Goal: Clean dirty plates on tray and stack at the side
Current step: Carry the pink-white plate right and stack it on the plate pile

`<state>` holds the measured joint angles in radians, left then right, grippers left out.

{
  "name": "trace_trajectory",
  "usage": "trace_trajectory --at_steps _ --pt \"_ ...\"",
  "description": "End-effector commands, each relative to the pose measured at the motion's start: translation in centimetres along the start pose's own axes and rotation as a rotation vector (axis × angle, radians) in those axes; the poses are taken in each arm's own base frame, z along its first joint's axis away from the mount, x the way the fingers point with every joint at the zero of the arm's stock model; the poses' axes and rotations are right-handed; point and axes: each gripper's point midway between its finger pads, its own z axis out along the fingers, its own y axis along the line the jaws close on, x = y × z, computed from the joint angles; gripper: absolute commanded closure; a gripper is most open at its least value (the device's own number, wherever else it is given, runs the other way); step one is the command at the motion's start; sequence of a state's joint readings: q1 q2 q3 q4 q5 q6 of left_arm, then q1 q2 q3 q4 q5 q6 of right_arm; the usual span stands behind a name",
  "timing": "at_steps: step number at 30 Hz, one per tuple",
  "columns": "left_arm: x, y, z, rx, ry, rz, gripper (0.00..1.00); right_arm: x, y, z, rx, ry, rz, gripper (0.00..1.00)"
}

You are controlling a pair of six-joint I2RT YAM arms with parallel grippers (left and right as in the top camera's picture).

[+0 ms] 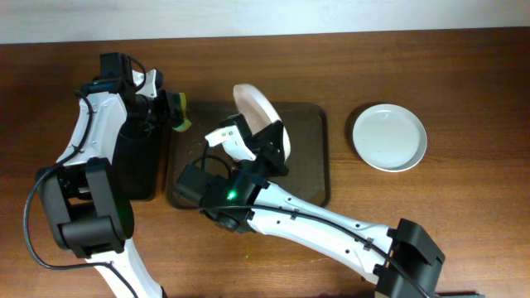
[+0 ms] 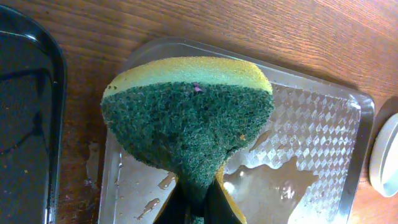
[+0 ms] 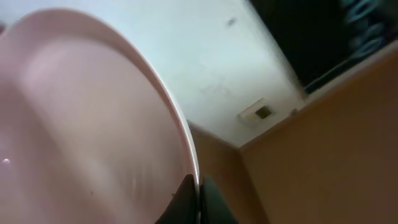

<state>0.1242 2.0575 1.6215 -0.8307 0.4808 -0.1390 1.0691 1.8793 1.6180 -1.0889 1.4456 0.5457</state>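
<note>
The black tray (image 1: pixel 137 161) lies at the left of the wooden surface (image 1: pixel 464 66), partly under the left arm. The left fingers (image 2: pixel 200 211) are closed tight on a sponge (image 2: pixel 186 118), pinching its lower end. The sponge's green scouring face is turned to the wrist camera, and its yellow layer is on the far edge. The sponge hangs over the left edge of the tray (image 1: pixel 310 157), which lies just right of the black tray. Pools of liquid stand on the tray's textured floor.

The right fingers (image 3: pixel 198 202) are closed on the rim of the tilted plate (image 1: pixel 255 106). This plate is raised above the rear part of the tray and stands nearly on edge. Its hollow face is pale and smooth in the right wrist view.

The second plate (image 1: pixel 389 136) lies flat on the surface, right of the tray and apart from it.
</note>
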Motion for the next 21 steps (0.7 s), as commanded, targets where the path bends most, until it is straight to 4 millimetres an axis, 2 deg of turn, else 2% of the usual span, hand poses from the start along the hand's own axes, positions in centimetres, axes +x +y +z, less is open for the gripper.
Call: trace_trajectory --at_steps 1,2,4,5,7,10,11,14,16,19,21 --pt "-0.4 0.1 -0.1 0.000 -0.007 -0.002 0.98 3.5 3.2 1.3 -0.281 0.241 0.066 0.96" --pt "-0.4 0.1 -0.1 -0.001 -0.007 -0.002 0.98 4.6 4.2 1.6 -0.376 0.333 0.101 0.96" --pt "-0.4 0.2 -0.1 -0.009 -0.008 -0.002 0.98 6.2 4.6 2.4 -0.559 0.511 0.209 0.96" --pt "-0.4 0.5 -0.1 -0.028 -0.010 -0.002 0.98 6.7 4.0 3.2 -0.634 0.595 0.286 0.96" --pt "-0.4 0.8 -0.1 -0.042 -0.012 -0.002 0.98 7.4 2.4 5.0 -0.674 0.674 0.381 0.96" --pt "-0.4 0.8 -0.1 -0.044 -0.013 -0.002 0.98 10.1 -1.4 9.9 -0.711 0.828 0.574 0.96" --pt "-0.4 0.8 -0.1 -0.044 -0.013 -0.002 0.98 11.9 -2.9 12.0 -0.676 0.886 0.642 0.96" --pt "-0.5 1.1 -0.1 -0.059 -0.014 -0.002 0.98 17.6 -6.9 16.2 -0.529 0.999 0.762 0.96" --pt "-0.5 1.1 -0.1 -0.063 -0.015 -0.002 0.98 23.3 -9.0 18.3 -0.412 1.096 0.837 0.96" --pt "-0.5 1.1 -0.2 -0.063 -0.015 -0.002 0.98 29.6 -9.4 19.5 -0.323 1.165 0.927 0.96" --pt "-0.5 1.1 -0.1 -0.062 -0.015 -0.002 0.98 32.5 -8.8 19.9 -0.307 1.179 0.987 0.96"
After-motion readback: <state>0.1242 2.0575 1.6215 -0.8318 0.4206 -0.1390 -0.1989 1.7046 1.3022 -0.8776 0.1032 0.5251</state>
